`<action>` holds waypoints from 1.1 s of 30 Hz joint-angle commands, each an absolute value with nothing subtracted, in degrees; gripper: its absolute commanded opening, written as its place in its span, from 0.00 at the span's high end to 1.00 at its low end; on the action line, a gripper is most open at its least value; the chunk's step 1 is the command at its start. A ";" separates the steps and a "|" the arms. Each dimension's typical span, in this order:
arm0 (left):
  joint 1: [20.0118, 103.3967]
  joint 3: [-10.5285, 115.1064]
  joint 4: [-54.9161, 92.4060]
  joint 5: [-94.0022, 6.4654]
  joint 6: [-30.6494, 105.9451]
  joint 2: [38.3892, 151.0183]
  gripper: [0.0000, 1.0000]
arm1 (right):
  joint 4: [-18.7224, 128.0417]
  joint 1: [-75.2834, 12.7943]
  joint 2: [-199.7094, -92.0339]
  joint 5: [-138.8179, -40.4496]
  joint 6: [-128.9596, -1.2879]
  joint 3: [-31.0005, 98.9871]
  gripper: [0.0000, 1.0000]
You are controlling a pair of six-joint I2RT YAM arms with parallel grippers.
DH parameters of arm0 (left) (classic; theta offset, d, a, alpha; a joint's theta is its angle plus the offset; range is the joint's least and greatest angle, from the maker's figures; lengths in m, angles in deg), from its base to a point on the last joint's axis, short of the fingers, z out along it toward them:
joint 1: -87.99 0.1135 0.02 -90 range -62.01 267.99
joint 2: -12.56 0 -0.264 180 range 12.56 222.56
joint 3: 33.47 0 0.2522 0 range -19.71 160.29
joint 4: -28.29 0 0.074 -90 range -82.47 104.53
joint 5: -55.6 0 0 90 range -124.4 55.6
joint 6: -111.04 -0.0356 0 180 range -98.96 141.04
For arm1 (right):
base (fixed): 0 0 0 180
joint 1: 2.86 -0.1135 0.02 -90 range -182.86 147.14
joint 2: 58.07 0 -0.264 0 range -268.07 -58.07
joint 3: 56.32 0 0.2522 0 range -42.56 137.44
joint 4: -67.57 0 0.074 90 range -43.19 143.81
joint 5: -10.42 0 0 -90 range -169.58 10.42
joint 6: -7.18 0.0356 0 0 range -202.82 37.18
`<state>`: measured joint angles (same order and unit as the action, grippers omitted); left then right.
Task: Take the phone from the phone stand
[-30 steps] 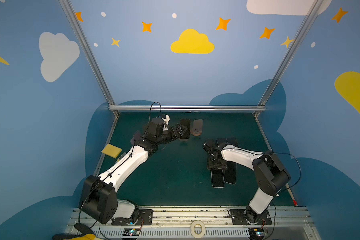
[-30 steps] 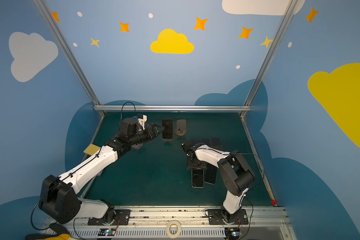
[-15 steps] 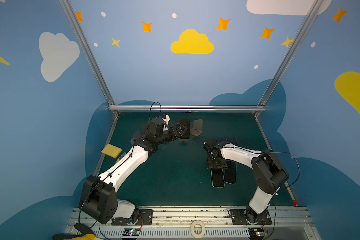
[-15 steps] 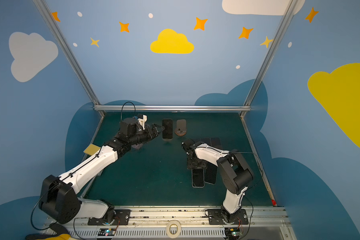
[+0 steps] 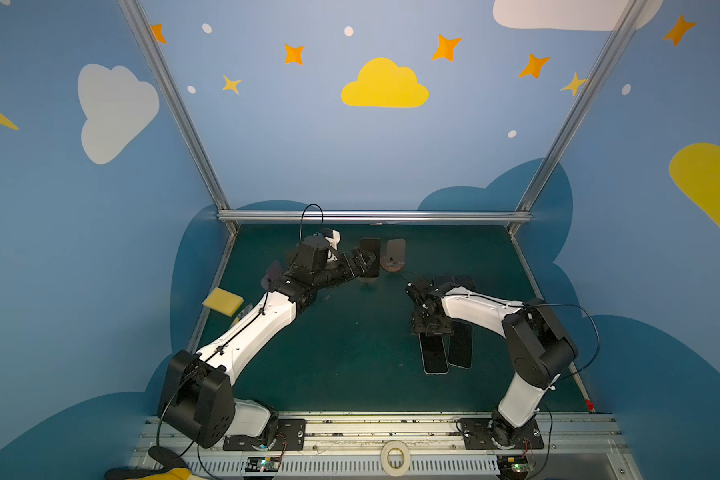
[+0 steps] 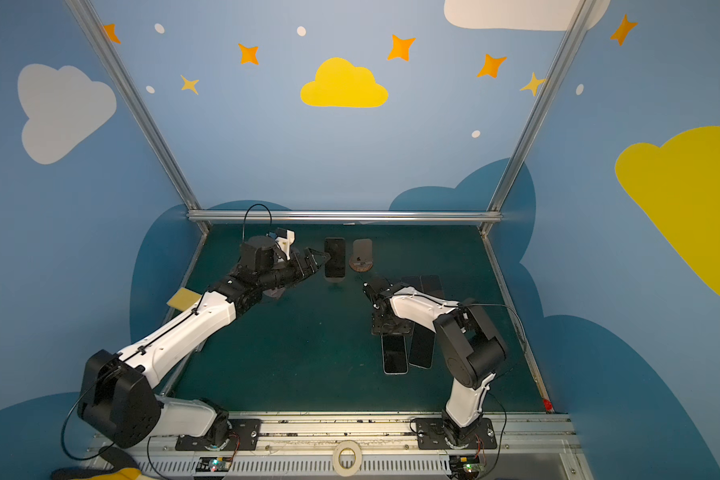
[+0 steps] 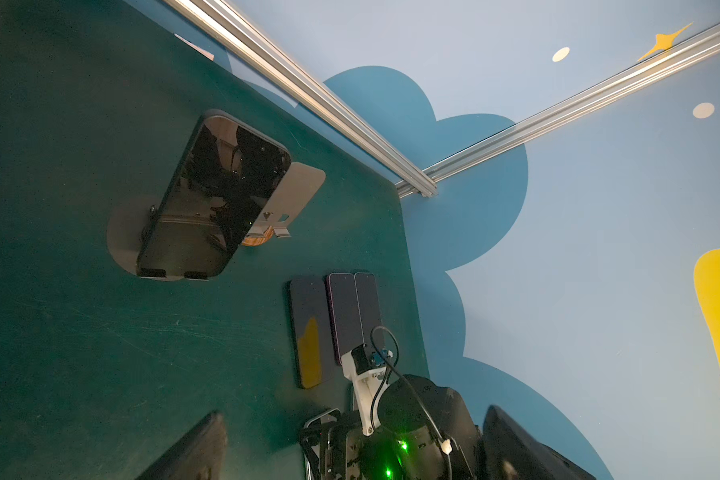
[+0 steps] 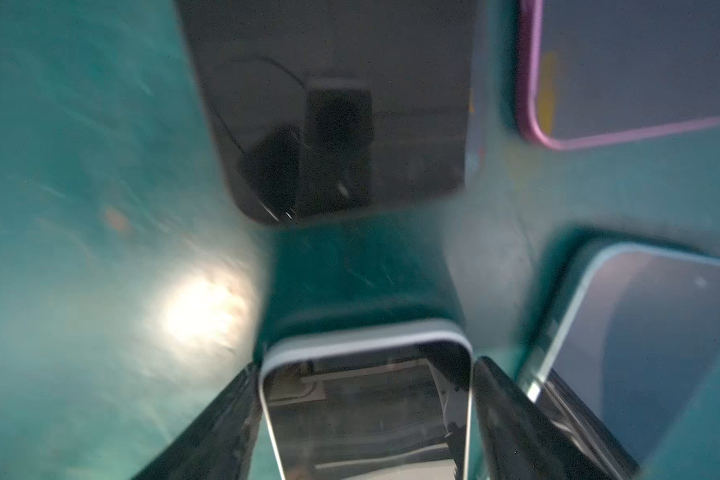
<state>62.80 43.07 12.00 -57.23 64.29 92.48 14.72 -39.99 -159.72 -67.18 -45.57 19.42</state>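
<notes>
Compared against the view a second earlier: no shift of note in the left arm or in the propped phone; the right tool has moved slightly toward 12 o'clock and the white-rimmed phone under it has turned slightly.

Phone (image 5: 370, 254) propped upright on the phone stand (image 7: 124, 232), toward 12 o'clock on the table (image 5: 341, 365), short of the far rail. Left tool (image 5: 360, 262) at the phone's 9 o'clock edge, jaws spread wide, nothing held. Empty second stand (image 5: 394, 254) just beside at 3 o'clock, leaving little room on that side.

Right tool (image 8: 366, 399) low over a white-rimmed phone (image 5: 434, 357) lying flat toward 4 o'clock, jaws straddling its end; contact not determinable. Another flat phone (image 5: 461, 349) alongside. Yellow sponge (image 5: 222, 302) at the 9 o'clock table edge. Bare table at centre and toward 6 o'clock.
</notes>
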 commanded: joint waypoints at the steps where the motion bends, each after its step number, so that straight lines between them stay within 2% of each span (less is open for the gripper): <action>1: 62.52 44.54 11.72 -57.06 63.23 92.64 0.05 | 19.50 -39.86 -160.64 -67.47 -44.06 18.52 0.21; 15: 62.55 44.79 11.28 -56.68 62.86 91.66 0.05 | 12.11 -40.04 -153.05 -60.99 -46.88 21.65 0.21; 23: 62.51 46.19 6.49 -51.40 60.56 90.80 0.04 | 10.92 -40.04 -139.85 -57.77 -50.32 25.68 0.21; 27: 62.35 46.48 4.07 -46.98 58.18 89.80 0.03 | 20.07 -40.01 -133.85 -56.25 -52.32 22.02 0.19; 31: 62.18 46.65 3.20 -43.27 55.98 89.53 0.02 | 37.96 -40.00 -129.19 -57.86 -59.17 12.56 0.17; 33: 61.79 47.01 2.60 -42.17 54.61 90.43 0.01 | 39.15 -39.95 -128.67 -57.66 -58.50 11.76 0.17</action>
